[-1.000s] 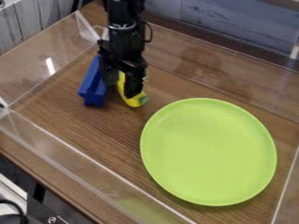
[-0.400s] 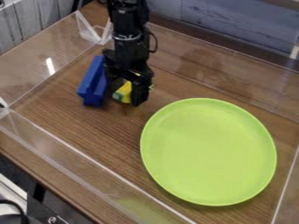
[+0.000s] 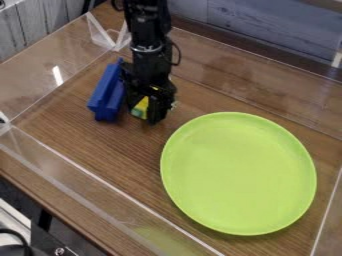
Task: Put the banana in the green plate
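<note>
The small yellow banana (image 3: 142,105) lies on the wooden tabletop just right of a blue block, at the upper left. My gripper (image 3: 150,108) points straight down over it, low to the table, with its black fingers on either side of the banana. The fingers hide most of the banana, and only a yellow patch shows between them. Whether the pads press on the banana is not visible. The large round green plate (image 3: 241,172) lies to the lower right with nothing on it, its rim a short way from the gripper.
A blue ridged block (image 3: 108,91) lies right beside the banana on its left, close to the left finger. Clear acrylic walls (image 3: 54,75) enclose the wooden table on all sides. A white cable hangs behind the arm (image 3: 110,35).
The gripper has come down over the banana, and its fingers now stand closer together around it. The banana has shifted and turned, but the block and plate have not moved.
</note>
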Action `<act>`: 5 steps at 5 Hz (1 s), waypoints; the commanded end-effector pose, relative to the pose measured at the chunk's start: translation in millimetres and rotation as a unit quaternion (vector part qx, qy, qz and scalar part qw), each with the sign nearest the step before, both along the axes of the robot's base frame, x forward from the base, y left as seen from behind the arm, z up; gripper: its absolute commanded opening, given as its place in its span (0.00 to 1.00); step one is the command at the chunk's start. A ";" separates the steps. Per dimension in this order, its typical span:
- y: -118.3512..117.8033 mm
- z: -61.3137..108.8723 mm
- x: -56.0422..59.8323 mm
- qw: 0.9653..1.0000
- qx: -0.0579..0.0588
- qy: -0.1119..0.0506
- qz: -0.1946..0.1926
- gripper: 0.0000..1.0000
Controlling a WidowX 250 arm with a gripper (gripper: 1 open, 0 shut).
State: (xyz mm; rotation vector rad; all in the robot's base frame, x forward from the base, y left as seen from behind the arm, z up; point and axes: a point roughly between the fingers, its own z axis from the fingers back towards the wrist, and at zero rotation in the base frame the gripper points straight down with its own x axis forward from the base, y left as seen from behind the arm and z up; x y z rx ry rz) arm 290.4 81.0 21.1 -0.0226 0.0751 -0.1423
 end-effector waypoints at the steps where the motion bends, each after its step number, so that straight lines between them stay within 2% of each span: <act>1: 4.5 18.3 4.8 1.000 0.016 -0.025 0.009 0.00; 2: 4.2 26.7 0.8 0.999 0.025 -0.026 0.016 0.00; 4: 11.6 35.2 -3.3 0.995 0.042 -0.025 0.082 0.00; 5: 3.0 52.7 -1.0 0.997 0.048 -0.032 0.054 0.00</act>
